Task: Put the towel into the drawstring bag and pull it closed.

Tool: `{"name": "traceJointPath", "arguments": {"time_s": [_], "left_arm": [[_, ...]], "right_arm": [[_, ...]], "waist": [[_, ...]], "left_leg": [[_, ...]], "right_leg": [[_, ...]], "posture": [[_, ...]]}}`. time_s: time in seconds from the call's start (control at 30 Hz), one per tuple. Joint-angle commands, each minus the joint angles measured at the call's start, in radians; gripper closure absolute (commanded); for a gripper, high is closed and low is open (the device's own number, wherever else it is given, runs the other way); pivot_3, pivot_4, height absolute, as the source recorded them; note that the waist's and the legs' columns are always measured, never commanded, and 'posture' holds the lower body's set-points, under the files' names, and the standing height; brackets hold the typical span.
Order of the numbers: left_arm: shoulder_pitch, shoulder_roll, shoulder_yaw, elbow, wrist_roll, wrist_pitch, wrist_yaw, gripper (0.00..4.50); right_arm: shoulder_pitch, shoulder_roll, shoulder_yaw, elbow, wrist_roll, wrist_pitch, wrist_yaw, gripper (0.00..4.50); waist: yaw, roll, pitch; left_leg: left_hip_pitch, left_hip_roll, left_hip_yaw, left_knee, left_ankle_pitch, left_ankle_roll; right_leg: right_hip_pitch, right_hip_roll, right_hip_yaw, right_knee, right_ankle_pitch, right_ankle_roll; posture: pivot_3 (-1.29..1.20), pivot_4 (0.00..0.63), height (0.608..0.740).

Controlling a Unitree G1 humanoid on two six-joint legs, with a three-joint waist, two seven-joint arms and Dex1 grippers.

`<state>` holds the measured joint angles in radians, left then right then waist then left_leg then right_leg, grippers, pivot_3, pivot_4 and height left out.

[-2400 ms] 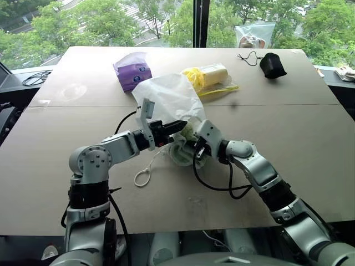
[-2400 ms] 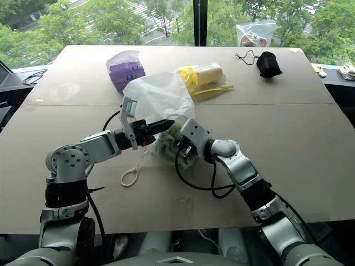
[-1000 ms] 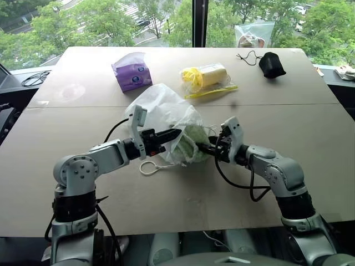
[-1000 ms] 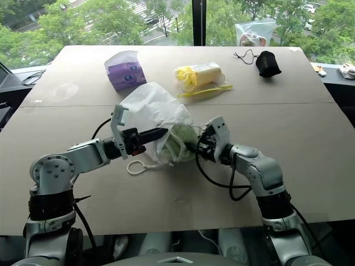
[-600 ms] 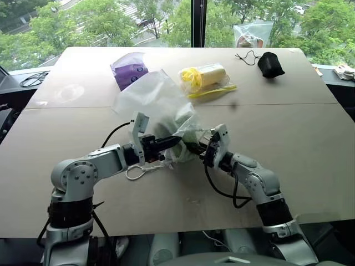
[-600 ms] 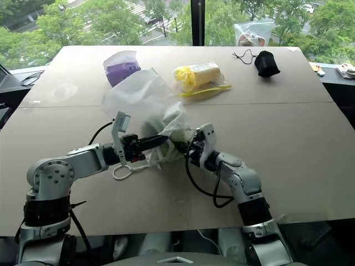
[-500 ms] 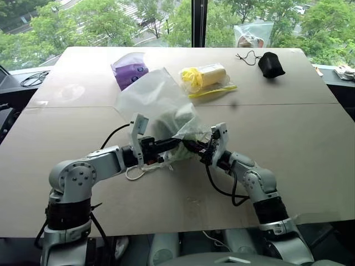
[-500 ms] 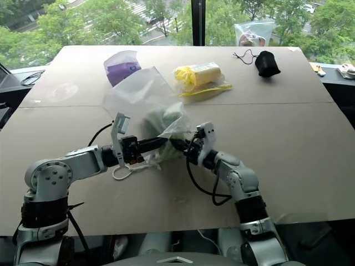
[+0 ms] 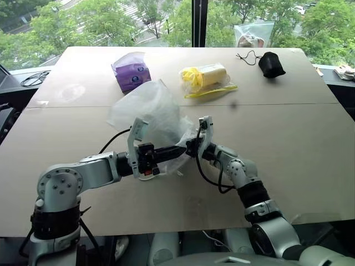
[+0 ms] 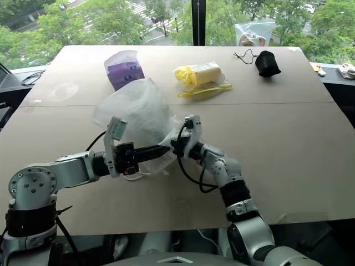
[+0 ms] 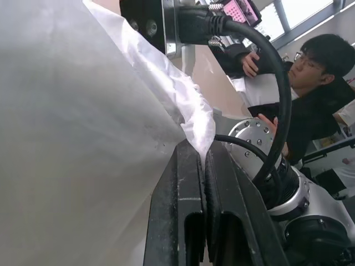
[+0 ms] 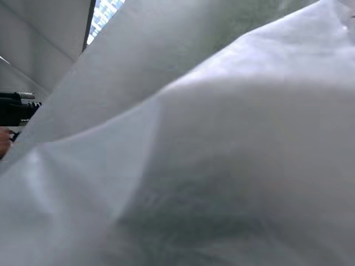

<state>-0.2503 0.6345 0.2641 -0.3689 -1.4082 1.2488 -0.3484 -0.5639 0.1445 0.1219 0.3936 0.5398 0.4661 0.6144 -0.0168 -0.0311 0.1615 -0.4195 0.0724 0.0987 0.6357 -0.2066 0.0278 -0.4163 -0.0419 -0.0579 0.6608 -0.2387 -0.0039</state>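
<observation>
two grippers meet at the mouth of the drawstring bag (image 9: 151, 108), mid tabletop (image 9: 288, 144). left gripper (image 9: 178, 151) has its fingers (image 11: 186, 210) pressed together, pinching a bunched edge of the white bag fabric. right gripper (image 9: 192, 145) sits right against the left one at the bag's mouth, fingers buried in fabric, near shut; can't tell what they grip. bag bulges up and back from the grippers, lifted at the mouth, rest slumped on the tabletop. towel not clearly visible, just a faint green tint through the fabric in the right wrist view. behind the bag: purple tissue pack (image 9: 132, 71), clear plastic bag with yellow contents (image 9: 207, 76), black pouch (image 9: 272, 64) far right. a person (image 11: 310, 83) shows in the left wrist view.
</observation>
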Motion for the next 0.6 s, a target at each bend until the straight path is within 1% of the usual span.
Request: {"name": "traceJointPath", "arguments": {"time_s": [0.03, 0.07, 0.1, 0.17, 0.27, 0.33, 0.43, 0.5, 0.53, 0.57, 0.6], "left_arm": [[-0.03, 0.034, 0.009, 0.005, 0.081, -0.075, -0.031, 4.5], [-0.038, 0.045, 0.01, 0.016, 0.105, -0.089, -0.048, 4.5], [-0.05, 0.063, 0.009, 0.036, 0.138, -0.104, -0.073, 4.5], [-0.078, 0.102, -0.002, 0.084, 0.204, -0.139, -0.136, 4.5], [-0.123, 0.152, -0.044, 0.15, 0.32, -0.208, -0.238, 4.5], [-0.155, 0.177, -0.077, 0.191, 0.391, -0.254, -0.307, 4.5], [-0.196, 0.205, -0.124, 0.248, 0.5, -0.34, -0.407, 4.5], [-0.226, 0.222, -0.144, 0.29, 0.545, -0.361, -0.454, 4.5], [-0.242, 0.228, -0.152, 0.312, 0.567, -0.372, -0.475, 4.5], [-0.257, 0.234, -0.16, 0.331, 0.589, -0.386, -0.496, 4.5], [-0.27, 0.241, -0.167, 0.349, 0.609, -0.397, -0.519, 4.5]], "right_arm": [[-0.007, -0.021, 0.069, -0.153, -0.057, -0.025, 0.044, 3.36], [0.014, -0.051, 0.088, -0.195, -0.074, -0.02, 0.054, 2.88], [0.05, -0.089, 0.09, -0.262, -0.059, 0.012, 0.071, 2.46], [0.117, -0.169, 0.084, -0.399, -0.011, 0.089, 0.103, 2.46], [0.194, -0.32, 0.114, -0.553, -0.04, 0.129, 0.144, 2.46], [0.216, -0.401, 0.123, -0.608, -0.071, 0.127, 0.152, 2.46], [0.202, -0.447, 0.106, -0.61, -0.148, 0.087, 0.088, 2.46], [0.188, -0.462, 0.114, -0.594, -0.197, 0.07, 0.065, 1.93], [0.178, -0.466, 0.129, -0.57, -0.237, 0.049, 0.051, 1.75], [0.163, -0.46, 0.139, -0.533, -0.284, 0.019, 0.02, 1.26], [0.139, -0.443, 0.145, -0.474, -0.34, -0.02, -0.036, 0.92]], "waist": [[0.0, 0.0, 0.0], [0.0, 0.0, 0.0], [0.001, 0.0, 0.0], [0.008, 0.0, 0.0], [0.008, 0.0, 0.0], [0.005, 0.0, 0.001], [-0.001, 0.0, 0.001], [-0.001, 0.0, 0.001], [0.001, 0.0, 0.001], [0.001, 0.0, 0.001], [0.0, 0.0, 0.001]], "left_leg": [[0.0, 0.0, 0.0, 0.0, 0.0, 0.0], [-0.001, 0.0, 0.0, 0.0, 0.0, 0.0], [-0.003, 0.0, 0.0, 0.0, 0.0, 0.0], [-0.006, 0.0, 0.0, 0.0, 0.0, 0.0], [-0.011, -0.002, -0.001, 0.001, 0.0, 0.0], [-0.012, -0.002, -0.001, 0.001, 0.0, 0.0], [-0.011, 0.0, 0.0, 0.0, 0.0, 0.0], [-0.011, 0.0, 0.0, 0.0, 0.0, 0.0], [-0.012, 0.0, 0.0, 0.0, 0.0, 0.0], [-0.012, 0.0, 0.0, 0.0, 0.0, -0.001], [-0.012, 0.0, 0.001, 0.0, 0.0, -0.001]], "right_leg": [[0.0, 0.0, 0.0, 0.0, 0.0, 0.0], [0.0, 0.0, 0.0, 0.0, 0.0, 0.0], [-0.002, 0.0, 0.0, 0.0, 0.0, 0.0], [-0.005, 0.001, 0.0, 0.0, 0.0, 0.0], [-0.008, -0.001, -0.002, -0.002, 0.0, 0.0], [-0.008, -0.001, -0.003, -0.003, 0.0, 0.001], [-0.01, 0.002, -0.002, -0.002, 0.0, 0.001], [-0.011, 0.004, -0.001, -0.001, 0.0, 0.0], [-0.011, 0.005, -0.001, 0.0, -0.001, 0.0], [-0.013, 0.007, 0.0, 0.0, -0.001, 0.0], [-0.013, 0.007, 0.0, 0.0, -0.001, 0.0]], "posture": [[0.0, 0.15, 0.74], [0.0, 0.15, 0.74], [0.0, 0.15, 0.74], [0.0, 0.15, 0.74], [0.0, 0.15, 0.74], [0.0, 0.15, 0.74], [0.0, 0.15, 0.74], [0.0, 0.15, 0.74], [0.0, 0.15, 0.74], [0.0, 0.15, 0.74], [0.0, 0.15, 0.74]]}}
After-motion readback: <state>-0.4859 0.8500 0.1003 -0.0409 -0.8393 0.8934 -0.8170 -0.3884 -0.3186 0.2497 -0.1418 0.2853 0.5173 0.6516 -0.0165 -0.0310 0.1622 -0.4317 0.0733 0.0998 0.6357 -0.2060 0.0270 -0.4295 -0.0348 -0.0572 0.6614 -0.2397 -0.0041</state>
